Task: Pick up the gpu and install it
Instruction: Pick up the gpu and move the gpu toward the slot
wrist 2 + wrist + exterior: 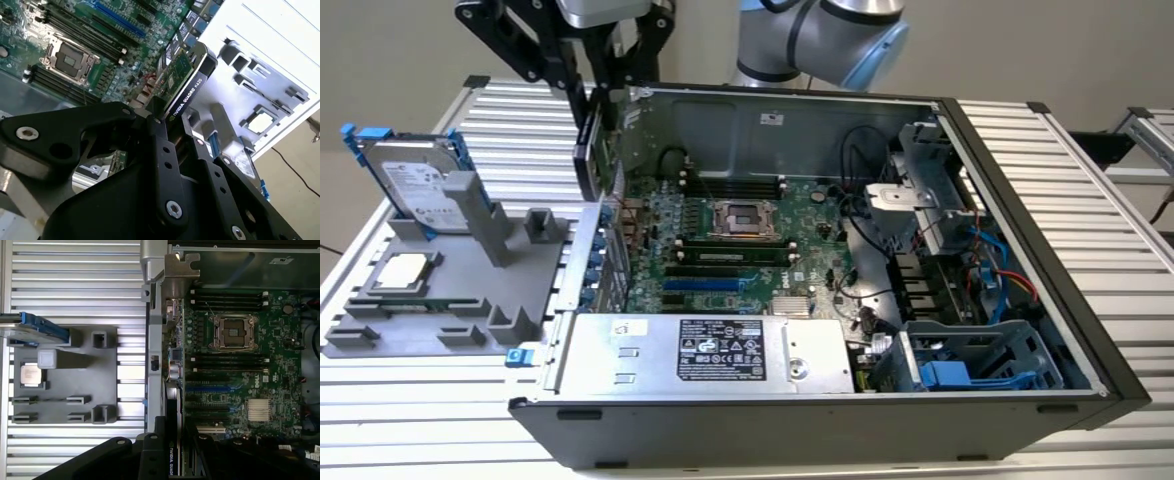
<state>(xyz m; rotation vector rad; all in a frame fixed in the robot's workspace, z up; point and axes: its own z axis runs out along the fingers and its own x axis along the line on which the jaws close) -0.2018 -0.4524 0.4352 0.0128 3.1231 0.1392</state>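
Note:
My gripper (591,100) is shut on the gpu (590,150), a dark card that hangs edge-down from the fingers. It is held in the air over the open computer case's wall (594,255), on the exterior view's left, above the motherboard's (720,250) port edge. In the second wrist view the black fingers (161,145) clamp the gpu (187,80) on both faces, and its green board and black cooler edge show. The first wrist view looks along the gpu (172,440) at the blue and black expansion slots (210,388) below.
A grey fixture tray (454,300) on the exterior view's left holds an upright silver hard drive (416,185) with blue rails and a square CPU chip (403,270). Inside the case are a power supply (707,350), an empty CPU socket (744,220), cables and a drive cage (974,360).

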